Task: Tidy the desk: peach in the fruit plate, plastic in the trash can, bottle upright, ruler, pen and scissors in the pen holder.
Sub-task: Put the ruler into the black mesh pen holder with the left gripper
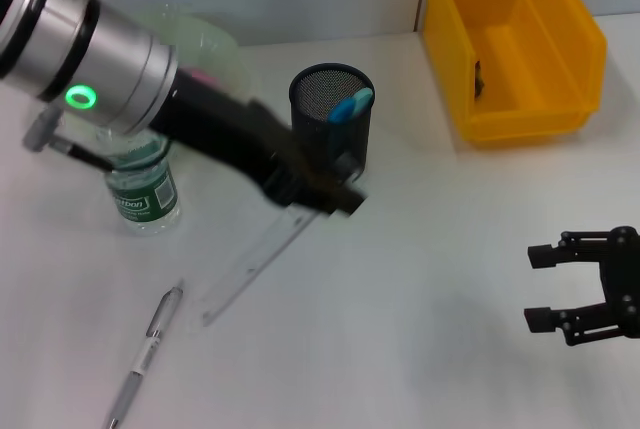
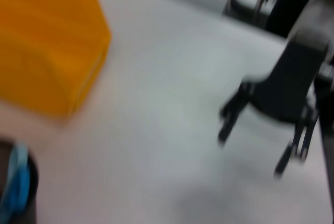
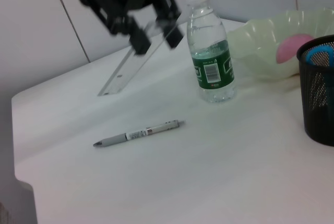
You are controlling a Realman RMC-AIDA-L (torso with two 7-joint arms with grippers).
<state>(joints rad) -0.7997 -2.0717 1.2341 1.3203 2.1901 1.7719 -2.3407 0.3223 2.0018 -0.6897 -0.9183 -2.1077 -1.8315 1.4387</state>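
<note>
My left gripper [image 1: 325, 197] is shut on the upper end of a clear ruler [image 1: 245, 269], just in front of the black mesh pen holder [image 1: 332, 124]. The ruler slants down in the air; it also shows in the right wrist view [image 3: 128, 62], as does the left gripper [image 3: 156, 38]. Blue scissors handles [image 1: 350, 106] stick out of the holder. A grey pen [image 1: 145, 349] lies on the table near the front left. A water bottle [image 1: 145, 184] stands upright. A pink peach [image 3: 292, 46] sits in the pale green fruit plate [image 3: 261, 38]. My right gripper [image 1: 537, 289] is open and empty at the right.
A yellow bin [image 1: 510, 39] stands at the back right; it also shows in the left wrist view [image 2: 47, 51]. The white table [image 1: 420, 349] lies bare between the ruler and the right gripper. The left arm hides part of the plate.
</note>
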